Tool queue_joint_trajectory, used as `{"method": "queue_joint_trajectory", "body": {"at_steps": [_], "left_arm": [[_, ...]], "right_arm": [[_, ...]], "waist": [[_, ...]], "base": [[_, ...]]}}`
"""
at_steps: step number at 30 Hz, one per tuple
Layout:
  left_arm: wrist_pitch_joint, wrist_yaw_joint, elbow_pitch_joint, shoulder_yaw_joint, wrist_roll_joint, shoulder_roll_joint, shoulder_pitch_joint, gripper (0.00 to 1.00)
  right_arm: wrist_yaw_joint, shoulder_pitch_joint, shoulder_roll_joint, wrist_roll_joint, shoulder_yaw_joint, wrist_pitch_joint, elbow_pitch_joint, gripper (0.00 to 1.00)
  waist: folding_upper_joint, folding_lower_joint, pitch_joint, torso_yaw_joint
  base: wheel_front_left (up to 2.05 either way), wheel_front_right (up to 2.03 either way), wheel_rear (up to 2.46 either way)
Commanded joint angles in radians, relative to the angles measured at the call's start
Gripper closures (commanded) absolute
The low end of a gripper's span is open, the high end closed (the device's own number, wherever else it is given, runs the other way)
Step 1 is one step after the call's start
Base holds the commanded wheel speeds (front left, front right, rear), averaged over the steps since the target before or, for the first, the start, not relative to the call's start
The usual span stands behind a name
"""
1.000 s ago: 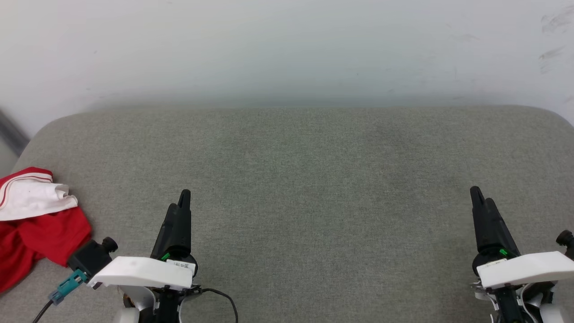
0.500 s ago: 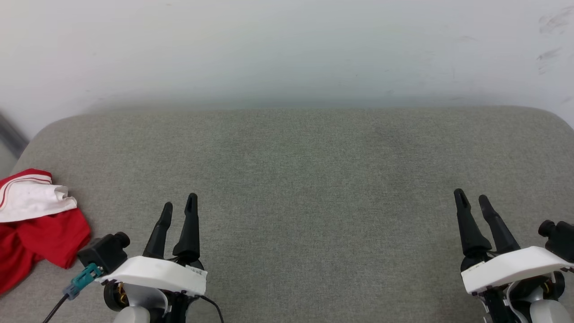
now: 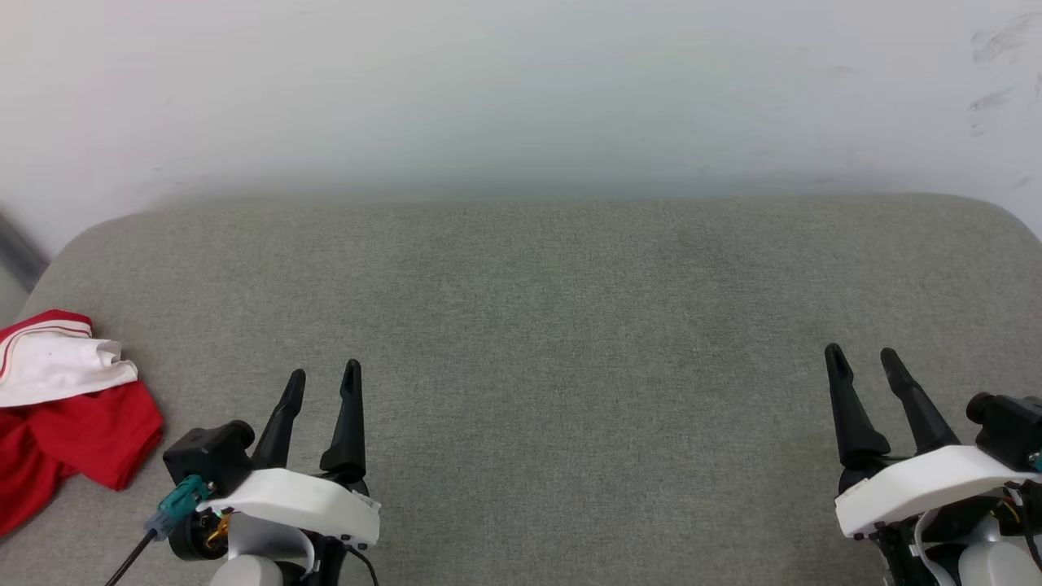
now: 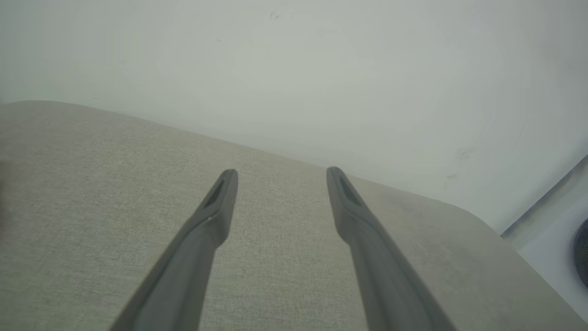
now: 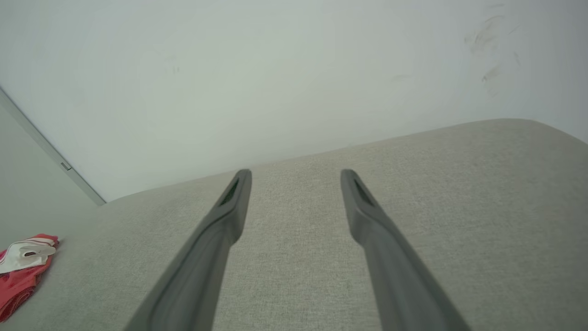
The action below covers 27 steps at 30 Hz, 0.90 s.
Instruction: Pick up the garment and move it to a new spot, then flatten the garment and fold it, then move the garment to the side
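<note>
Head view: the garment (image 3: 73, 423) lies crumpled at the surface's (image 3: 570, 325) left edge, beside my left gripper (image 3: 324, 372); my right gripper (image 3: 860, 352) is well apart, both released and empty. Left wrist view: my fingers aim at bare fabric, so I should swing left and pinch a thick fold. Right wrist view: the garment sits far left, and I judge the path unobstructed.

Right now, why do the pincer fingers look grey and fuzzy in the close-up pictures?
Left wrist view: the left pincer sits close to the camera, washed grey and soft; right wrist view: the right pincer likewise, the garment small at the edge; head view: both sharp and black.
</note>
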<state>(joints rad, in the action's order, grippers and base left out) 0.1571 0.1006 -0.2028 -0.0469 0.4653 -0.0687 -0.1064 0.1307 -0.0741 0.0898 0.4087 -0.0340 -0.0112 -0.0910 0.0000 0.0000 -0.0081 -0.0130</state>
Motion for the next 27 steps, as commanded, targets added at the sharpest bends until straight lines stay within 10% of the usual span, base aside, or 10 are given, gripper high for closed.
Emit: {"method": "queue_joint_trajectory", "body": {"at_steps": [1, 27], "left_arm": [[0.011, -0.008, 0.004, -0.003, -0.037, -0.010, -0.017, 0.00], [0.071, -0.039, -0.050, -0.028, -0.268, -0.018, -0.028, 0.00]], "right_arm": [[0.000, 0.003, -0.005, -0.035, -0.005, 0.000, 0.015, 0.00], [0.000, 0.024, -0.035, -0.277, -0.009, -0.023, 0.027, 0.00]], "waist": [[0.0000, 0.0000, -0.001, -0.001], [0.0000, 0.0000, -0.004, -0.005]], "base": [[0.00, 0.00, 0.00], [0.00, 0.00, 0.00]]}}
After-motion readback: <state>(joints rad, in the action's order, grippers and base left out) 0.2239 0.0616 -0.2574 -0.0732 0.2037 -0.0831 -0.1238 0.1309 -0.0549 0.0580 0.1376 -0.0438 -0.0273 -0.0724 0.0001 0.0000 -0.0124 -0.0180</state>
